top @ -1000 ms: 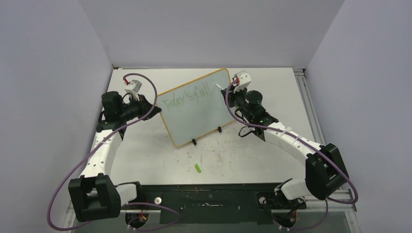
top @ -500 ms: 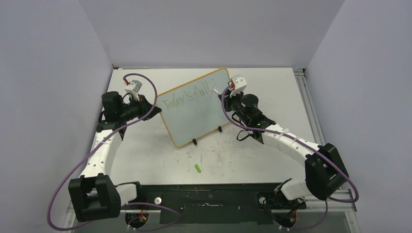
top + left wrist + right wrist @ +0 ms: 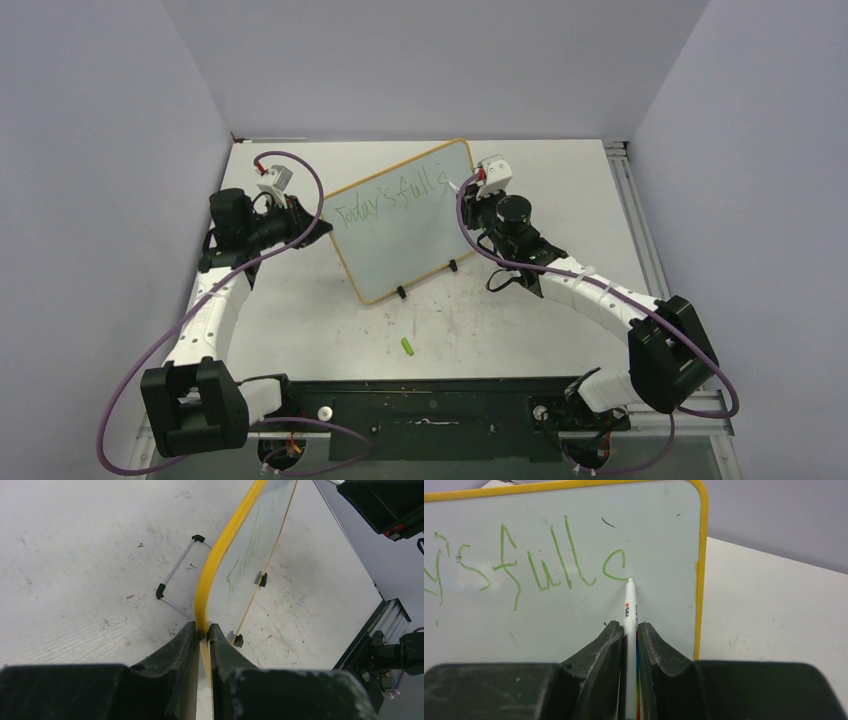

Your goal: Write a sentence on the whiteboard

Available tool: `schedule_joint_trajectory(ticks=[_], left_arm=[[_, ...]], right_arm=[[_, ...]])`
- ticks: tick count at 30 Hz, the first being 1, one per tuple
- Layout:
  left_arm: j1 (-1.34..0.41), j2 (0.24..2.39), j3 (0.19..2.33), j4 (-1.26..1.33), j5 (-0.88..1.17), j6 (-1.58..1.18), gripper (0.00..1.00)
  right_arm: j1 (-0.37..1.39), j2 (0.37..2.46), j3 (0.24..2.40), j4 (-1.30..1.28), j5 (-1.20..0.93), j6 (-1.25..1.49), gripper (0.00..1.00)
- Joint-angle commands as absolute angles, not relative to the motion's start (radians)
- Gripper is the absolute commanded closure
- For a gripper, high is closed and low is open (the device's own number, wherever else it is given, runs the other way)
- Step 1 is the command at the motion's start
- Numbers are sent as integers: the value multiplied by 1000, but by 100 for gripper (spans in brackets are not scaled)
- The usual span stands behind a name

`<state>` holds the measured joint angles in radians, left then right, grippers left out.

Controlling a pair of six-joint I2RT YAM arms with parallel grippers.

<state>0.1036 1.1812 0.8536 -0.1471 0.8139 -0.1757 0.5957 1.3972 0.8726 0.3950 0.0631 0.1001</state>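
Note:
The whiteboard (image 3: 400,240) stands tilted at mid-table on two black clip feet (image 3: 401,292), its frame orange-yellow. My left gripper (image 3: 324,222) is shut on the frame at the board's left edge; in the left wrist view the jaws (image 3: 204,630) pinch the yellow frame (image 3: 220,545). My right gripper (image 3: 629,627) is shut on a white marker (image 3: 630,605), whose tip touches the board beside a fresh curved green stroke (image 3: 614,565). The sentence (image 3: 388,198) reads "Today's full" in thin green, with that stroke after it. In the top view the right gripper (image 3: 470,190) is at the board's upper right.
A small green marker cap (image 3: 408,346) lies on the white tabletop in front of the board. A wire stand (image 3: 176,577) sits behind the board. A metal rail (image 3: 640,230) runs along the table's right edge. Grey walls close in the left, back and right sides.
My right wrist has shifted slightly left and down along the board, and the green stroke after "full" has grown into a curve. The left arm and the board have not moved.

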Motion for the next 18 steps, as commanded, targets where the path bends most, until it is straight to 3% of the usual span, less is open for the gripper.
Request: schedule_joint_trajectory(ticks=[1, 18], left_arm=[[98, 1174, 877, -133, 793, -161, 100], [99, 1173, 877, -134, 792, -161, 100]], right_arm=[[591, 1384, 913, 439, 53, 101, 95], [593, 1338, 911, 477, 86, 104, 95]])
